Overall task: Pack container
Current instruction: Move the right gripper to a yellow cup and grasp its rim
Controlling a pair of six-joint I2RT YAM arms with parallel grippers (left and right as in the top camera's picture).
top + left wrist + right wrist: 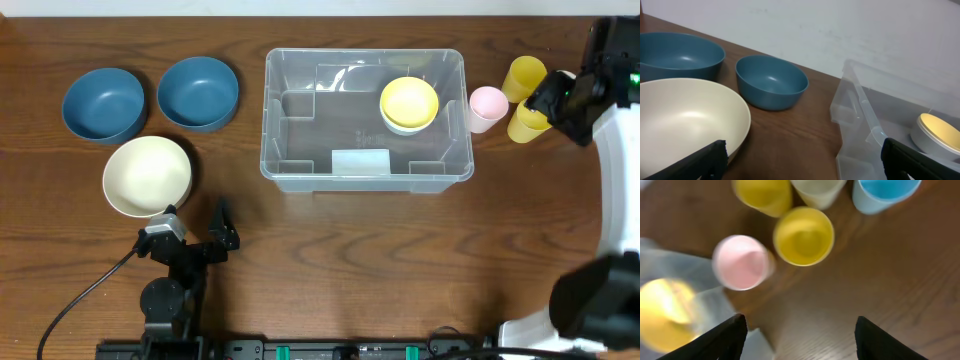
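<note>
R jaws are spread wide w/ nothing btwn them, hanging above the cup cluster at the far R of the tabletop [330, 260]. The yellow cup [804, 236] sits nearly centred ahead of the gap, w/ the pink cup [741, 262] just beside it, so prob. one of those two is the next pick; can't tell which, the view is blurred. Beyond them a second yellow cup [762, 195], a cream cup [817, 190] and a light-blue cup [885, 192] crowd close. A wide opening makes sense there, but a finger could knock a neighbour on the way down. L jaws are likewise apart and empty, held raised at the front L near the cream bowl [147, 176]. That looks like a ready pose that leaves the middle free for the R arm. Behind the cream bowl, the far-L blue bowl [103, 103] and the inner blue bowl [198, 92] sit side by side, upright, not stacked. The container [365, 52] stands mid-tabletop toward the far side, open-topped, btwn bowls and cups, so either arm should reach it. R of its centre is a yellow bowl [409, 102] w/ a paler rim under it, maybe nested in another; can't say. Otherwise the bin floor shows only a white label [360, 160]. Packing looks early: three bowls and all cups are outside.
</note>
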